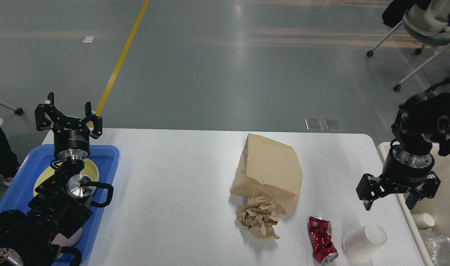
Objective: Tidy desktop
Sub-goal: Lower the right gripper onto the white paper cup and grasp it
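1. Blue tray (110, 157) at far left, overlapping the left end of the desktop (173, 192); yellow plate (93, 170) inside, partly hidden behind the left arm.
2. Left gripper (68, 116) raised above the tray's far end, fingers spread wide, pinching nothing.
3. White desktop filling the middle of the view, wide, with rounded corners, bare between tray and bag.
4. Brown paper bag (269, 166) right of centre, slumped on its side, mouth facing the near edge.
5. Crumpled brown paper wad (258, 218) just in front of the bag, touching its open end.
6. Crushed red can (322, 240) lying further right, near the front edge.
7. White paper cup (365, 242) standing upside down just beside the can, apart from it.
8. Right gripper (389, 201) hovering above the desktop's right edge, pointing down, fingers spread, empty.
9. Cream bin (385, 149) beyond the right edge, holding a small white cup (424, 220) and crinkled clear plastic (439, 249).
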Robot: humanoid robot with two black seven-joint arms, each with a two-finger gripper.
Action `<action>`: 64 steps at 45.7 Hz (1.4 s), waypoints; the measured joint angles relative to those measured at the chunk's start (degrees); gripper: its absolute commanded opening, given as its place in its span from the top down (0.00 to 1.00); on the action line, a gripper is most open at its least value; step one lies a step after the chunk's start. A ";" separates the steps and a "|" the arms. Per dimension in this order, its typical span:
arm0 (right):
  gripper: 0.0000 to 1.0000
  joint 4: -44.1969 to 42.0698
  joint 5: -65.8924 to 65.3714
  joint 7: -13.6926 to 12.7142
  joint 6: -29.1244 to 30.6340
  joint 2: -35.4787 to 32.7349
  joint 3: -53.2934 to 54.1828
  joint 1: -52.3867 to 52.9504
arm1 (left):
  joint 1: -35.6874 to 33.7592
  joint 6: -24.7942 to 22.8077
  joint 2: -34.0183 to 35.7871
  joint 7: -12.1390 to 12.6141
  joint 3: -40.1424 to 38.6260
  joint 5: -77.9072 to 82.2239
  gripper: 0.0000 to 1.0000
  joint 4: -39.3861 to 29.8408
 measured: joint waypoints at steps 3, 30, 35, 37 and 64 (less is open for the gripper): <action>0.00 -0.49 0.03 0.00 -1.35 0.04 0.77 -2.43 | 0.00 0.00 0.00 0.00 0.00 0.01 0.04 0.00; 0.00 -7.99 0.04 -0.05 -3.31 1.08 3.91 -14.75 | 0.00 0.00 0.00 0.00 0.00 0.00 0.04 -0.01; 0.00 -8.27 0.04 0.02 -3.32 1.19 3.91 -15.28 | 0.00 0.00 0.00 0.00 0.00 0.00 0.04 -0.01; 0.00 -8.35 0.03 0.03 -3.32 1.19 3.92 -15.35 | 0.00 0.00 0.00 0.00 0.00 0.00 0.04 -0.01; 0.51 -7.79 -0.04 -0.03 -3.37 2.27 4.24 -16.55 | 0.00 0.00 0.00 0.00 0.00 0.01 0.04 -0.01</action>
